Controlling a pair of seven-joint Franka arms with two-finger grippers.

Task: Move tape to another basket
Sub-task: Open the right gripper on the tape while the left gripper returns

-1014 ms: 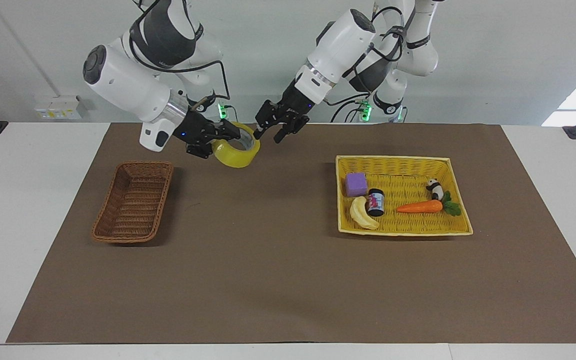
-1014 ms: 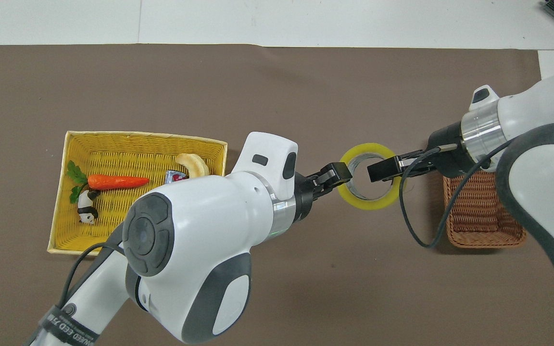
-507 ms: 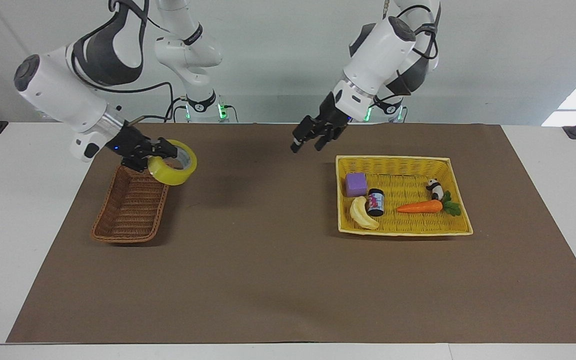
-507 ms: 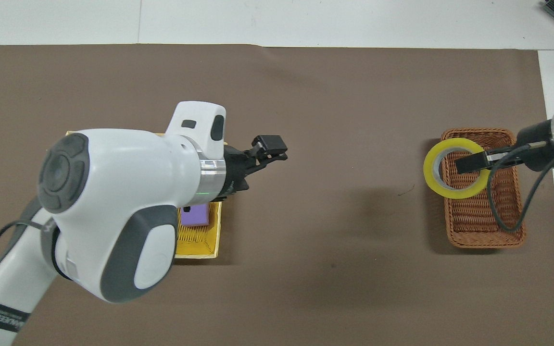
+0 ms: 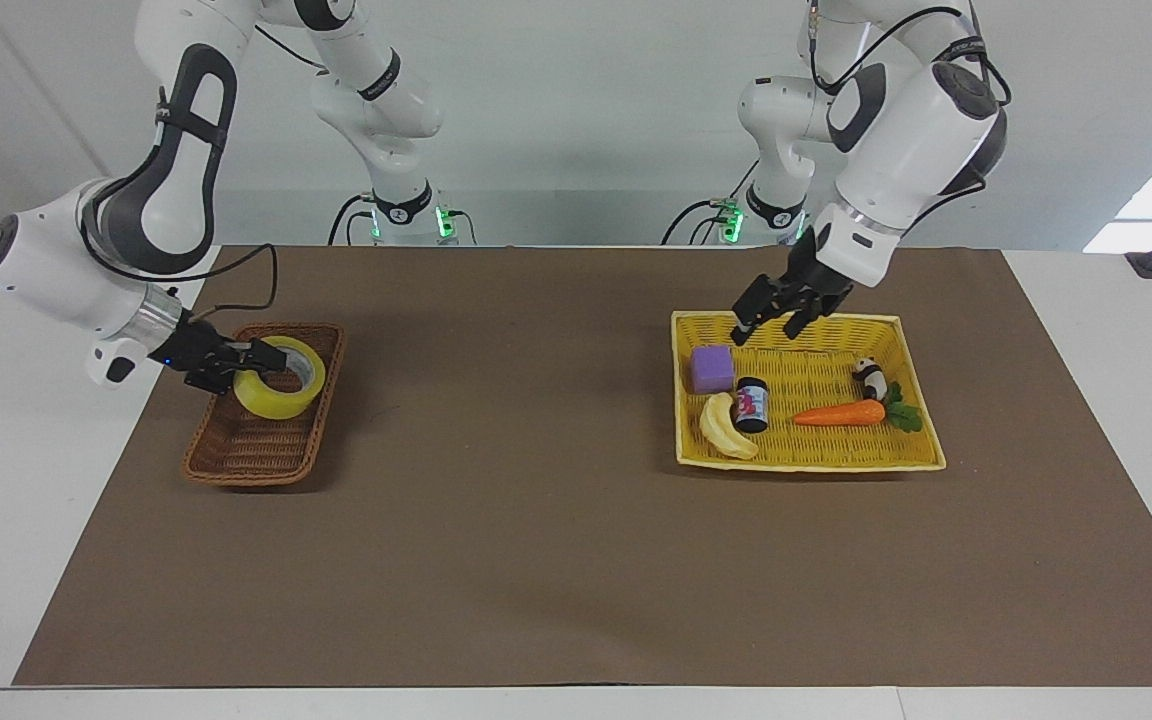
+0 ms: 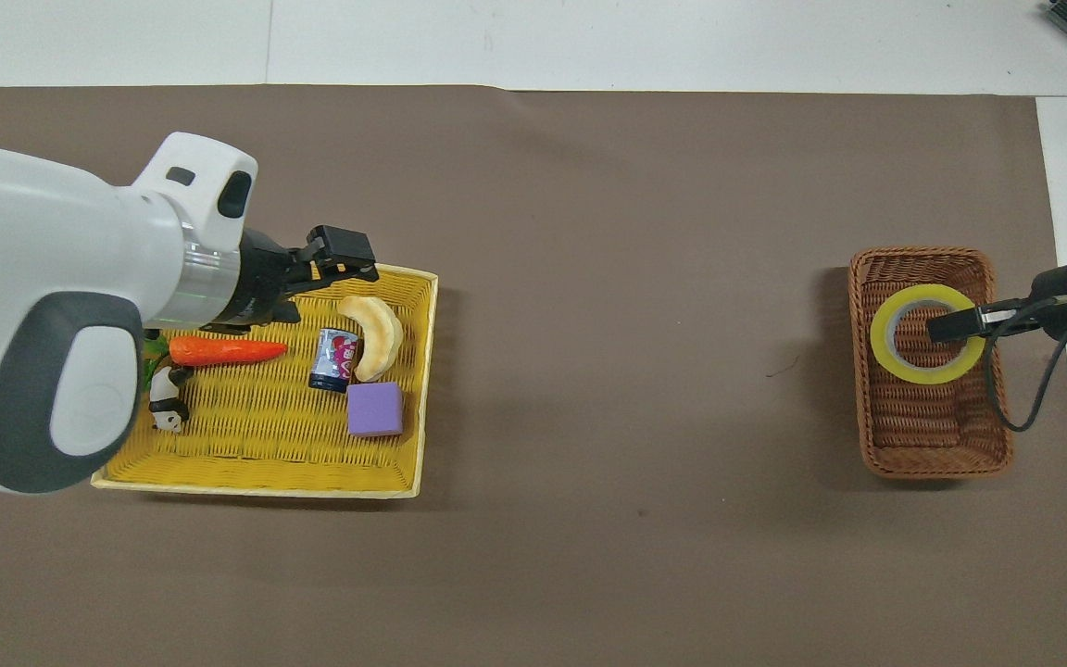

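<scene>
The tape (image 5: 276,392) (image 6: 904,366), a yellowish roll, is held at about rim height over the brown wicker basket (image 5: 246,460) (image 6: 932,445) at the right arm's end of the table. My right gripper (image 5: 261,365) (image 6: 955,324) is shut on the roll's wall, with one finger inside the ring. The roll does not rest on the basket's bottom. My left gripper (image 5: 766,330) (image 6: 353,259) hangs open and empty over the yellow basket's (image 5: 806,466) (image 6: 256,486) edge that lies farther from the robots.
In the yellow basket lie a purple cube (image 5: 712,369) (image 6: 375,409), a small can (image 5: 752,404) (image 6: 336,359), a banana (image 5: 726,428) (image 6: 371,333), a carrot (image 5: 841,413) (image 6: 228,350) and a toy panda (image 5: 872,379) (image 6: 166,408). A brown mat (image 5: 536,500) covers the table.
The right arm carried the tape from over the mat's middle to the brown basket and lowered it to about the rim. The left gripper drew away from the tape to over the yellow basket.
</scene>
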